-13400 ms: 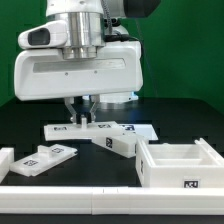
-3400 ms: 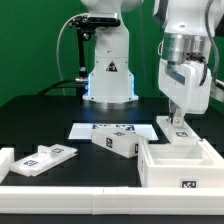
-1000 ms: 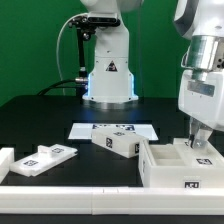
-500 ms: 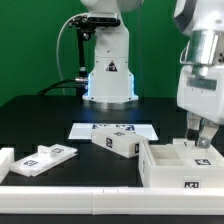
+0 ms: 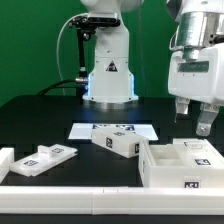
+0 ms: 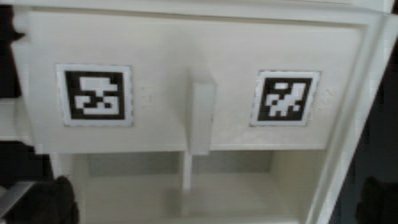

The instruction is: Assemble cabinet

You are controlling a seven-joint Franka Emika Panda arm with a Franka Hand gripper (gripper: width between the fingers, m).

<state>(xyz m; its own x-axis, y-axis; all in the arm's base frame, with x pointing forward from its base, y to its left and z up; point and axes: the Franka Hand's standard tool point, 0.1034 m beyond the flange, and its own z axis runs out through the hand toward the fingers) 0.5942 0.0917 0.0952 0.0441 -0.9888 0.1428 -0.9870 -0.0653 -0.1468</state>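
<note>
The cabinet's large box body (image 5: pixel 180 163) stands at the exterior view's right, open side up, with a tag on its front wall. My gripper (image 5: pixel 192 118) hangs open and empty just above its far side, touching nothing. In the wrist view the body (image 6: pixel 196 95) fills the frame: two tags either side of a fitted panel's upright handle and two compartments below. My gripper (image 6: pixel 217 202) straddles them, with a dark finger at each edge. Two smaller white tagged pieces lie on the table, one in the middle (image 5: pixel 118 143) and one at the left (image 5: pixel 48 157).
The marker board (image 5: pixel 112 129) lies flat behind the middle piece. The robot's base (image 5: pixel 108 70) stands at the back centre. A white rail (image 5: pixel 70 186) runs along the front edge, with a white block (image 5: pixel 5 158) at its left end.
My gripper has risen from down at the box body's far right wall to just above it. It is open and empty, and the body has stayed where it was.
</note>
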